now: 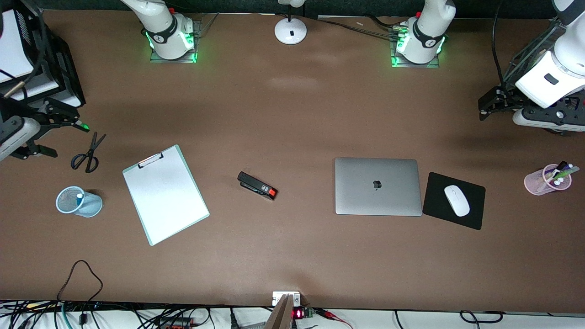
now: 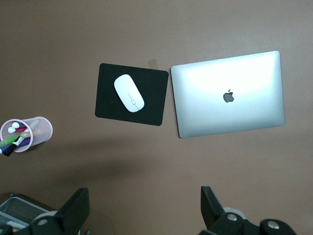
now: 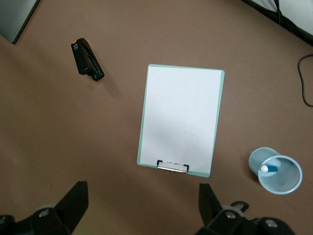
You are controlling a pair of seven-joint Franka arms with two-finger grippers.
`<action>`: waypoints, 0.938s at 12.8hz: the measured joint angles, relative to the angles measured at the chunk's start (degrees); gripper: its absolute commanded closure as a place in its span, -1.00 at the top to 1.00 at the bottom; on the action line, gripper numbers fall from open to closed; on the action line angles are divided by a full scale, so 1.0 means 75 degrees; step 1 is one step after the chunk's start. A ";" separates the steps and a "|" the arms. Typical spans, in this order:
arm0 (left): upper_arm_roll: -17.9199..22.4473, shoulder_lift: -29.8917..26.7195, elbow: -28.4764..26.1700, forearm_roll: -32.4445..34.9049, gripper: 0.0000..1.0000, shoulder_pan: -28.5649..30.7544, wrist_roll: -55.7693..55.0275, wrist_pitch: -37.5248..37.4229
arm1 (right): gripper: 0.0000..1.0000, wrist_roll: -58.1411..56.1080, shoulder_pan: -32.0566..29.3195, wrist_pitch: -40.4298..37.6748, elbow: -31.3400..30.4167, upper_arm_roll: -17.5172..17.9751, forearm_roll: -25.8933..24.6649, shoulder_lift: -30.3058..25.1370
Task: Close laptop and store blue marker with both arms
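Front view: brown table [image 1: 292, 114]; laptop [image 1: 378, 186] lid down; both grippers' fingers apart.

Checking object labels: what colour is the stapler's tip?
Red-orange on a black stapler, clearest in the front view.

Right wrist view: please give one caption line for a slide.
Open right gripper above clipboard, stapler, and blue marker in cup.

The counter [image 1: 292, 114] is plain brown. The laptop [image 1: 378, 186] is silver-grey with a dark apple logo. A white mouse [image 1: 456, 200] sits on a black pad [image 1: 473, 214]. The clipboard [image 1: 165, 194] is white, edged pale green. The blue marker [image 3: 268, 169] stands in a light-blue mesh cup [image 1: 77, 201]; the stapler [image 1: 257, 185] is black, red-tipped.
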 measured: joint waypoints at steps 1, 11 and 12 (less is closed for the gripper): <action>-0.0001 0.0000 0.0000 0.0000 1.00 0.0000 0.0001 0.0000 | 1.00 0.0541 0.0201 -0.0155 0.0000 0.0008 -0.0155 -0.0061; -0.0017 0.0000 0.0000 0.0000 1.00 -0.0004 0.0015 -0.0005 | 1.00 0.3797 0.1205 -0.0837 -0.0815 -0.0020 -0.1209 -0.0844; -0.0017 0.0000 0.0000 0.0000 1.00 -0.0004 0.0016 -0.0005 | 1.00 0.3813 0.1154 -0.0811 -0.0980 -0.0064 -0.1226 -0.0981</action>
